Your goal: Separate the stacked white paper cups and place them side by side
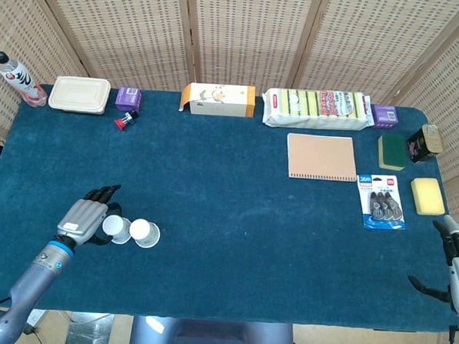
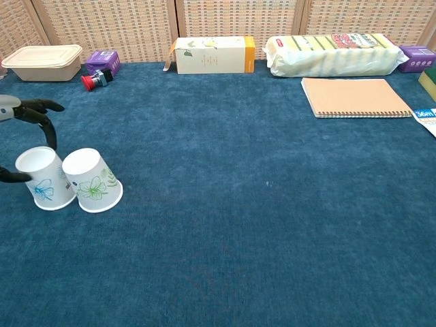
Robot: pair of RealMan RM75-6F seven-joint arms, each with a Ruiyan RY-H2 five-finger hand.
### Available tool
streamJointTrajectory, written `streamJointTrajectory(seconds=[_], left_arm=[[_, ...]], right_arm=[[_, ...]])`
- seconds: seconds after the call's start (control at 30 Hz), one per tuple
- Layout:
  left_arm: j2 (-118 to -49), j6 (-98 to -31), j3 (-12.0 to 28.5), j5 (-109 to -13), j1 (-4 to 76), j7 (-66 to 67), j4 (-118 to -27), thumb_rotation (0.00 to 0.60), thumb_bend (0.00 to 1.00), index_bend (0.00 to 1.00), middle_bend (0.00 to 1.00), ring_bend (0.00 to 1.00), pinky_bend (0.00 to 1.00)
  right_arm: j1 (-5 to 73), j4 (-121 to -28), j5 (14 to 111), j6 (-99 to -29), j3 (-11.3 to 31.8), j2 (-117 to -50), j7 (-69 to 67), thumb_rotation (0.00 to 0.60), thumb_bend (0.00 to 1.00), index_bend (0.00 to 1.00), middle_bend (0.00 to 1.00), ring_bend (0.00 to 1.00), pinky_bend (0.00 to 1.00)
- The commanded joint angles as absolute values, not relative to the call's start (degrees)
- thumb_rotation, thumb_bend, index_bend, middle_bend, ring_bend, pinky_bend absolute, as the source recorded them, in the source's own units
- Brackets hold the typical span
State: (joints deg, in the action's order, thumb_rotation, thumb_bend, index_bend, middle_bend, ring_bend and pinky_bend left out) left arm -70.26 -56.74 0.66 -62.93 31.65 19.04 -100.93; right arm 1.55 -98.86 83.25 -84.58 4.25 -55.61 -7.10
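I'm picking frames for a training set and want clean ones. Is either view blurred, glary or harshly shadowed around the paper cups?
Head view: even, soft light, no glare; the two paper cups are small but sharp, shadows faint beside the left hand. Chest view: cups crisp enough to show their printed flowers, only a soft shadow on the blue cloth; the far edge looks slightly bowed.

Two paper cups upside down, side by side on the blue desk

The blue-flowered cup (image 2: 42, 178) and the green-leafed cup (image 2: 92, 180) touch at their sides on the desk (image 2: 259, 225). The left robot hand (image 2: 20, 136) curves its dark fingers (image 2: 41, 116) around the blue-flowered cup at the frame's left edge. Along the far edge stand a lidded container (image 2: 42, 62), a carton (image 2: 212, 54), a sponge pack (image 2: 334, 54) and a spiral notebook (image 2: 354, 97).
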Motion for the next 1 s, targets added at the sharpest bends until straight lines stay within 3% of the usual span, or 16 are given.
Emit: streamJointTrajectory(seconds=[0.03,1.0], left_arm=[[-71.2,-56.5,0.9,-62.8,32.0,19.3,-101.0,0.6,0.22,0.4,0.0,0.0,0.09],[-72.1,-56.9,1.4,-67.1,30.7,12.7,-99.2,0.6,0.22,0.4,0.0,0.0,0.09]], right_arm=[[1.5,-98.9,83.3,-84.7,4.2,-55.6,-7.2,0.6,0.18,0.02,0.0,0.0,0.0],[1.5,-99.1,83.2,-84.8,4.3,-55.7,-6.7,0.6,0.18,0.02,0.0,0.0,0.0]])
